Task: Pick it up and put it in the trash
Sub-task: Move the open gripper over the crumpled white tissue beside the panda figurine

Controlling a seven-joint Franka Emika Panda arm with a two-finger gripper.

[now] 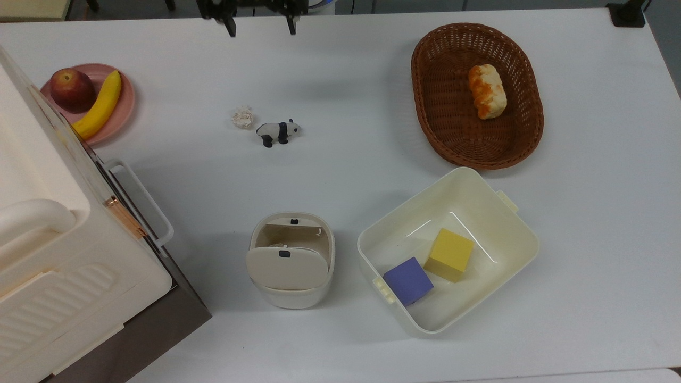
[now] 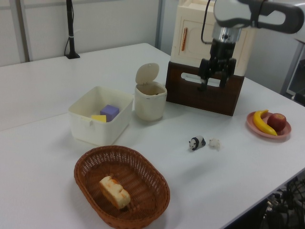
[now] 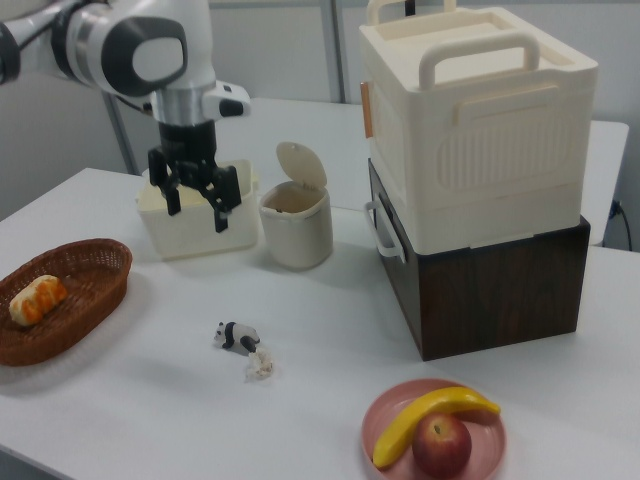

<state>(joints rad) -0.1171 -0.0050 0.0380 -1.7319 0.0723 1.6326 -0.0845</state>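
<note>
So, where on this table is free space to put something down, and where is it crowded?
Bare table lies between the pink plate and the wicker basket, and along the top view's right edge and bottom. It is crowded where the trash bin, the cream tub and the big box stand, and around the paper ball and toy panda.
</note>
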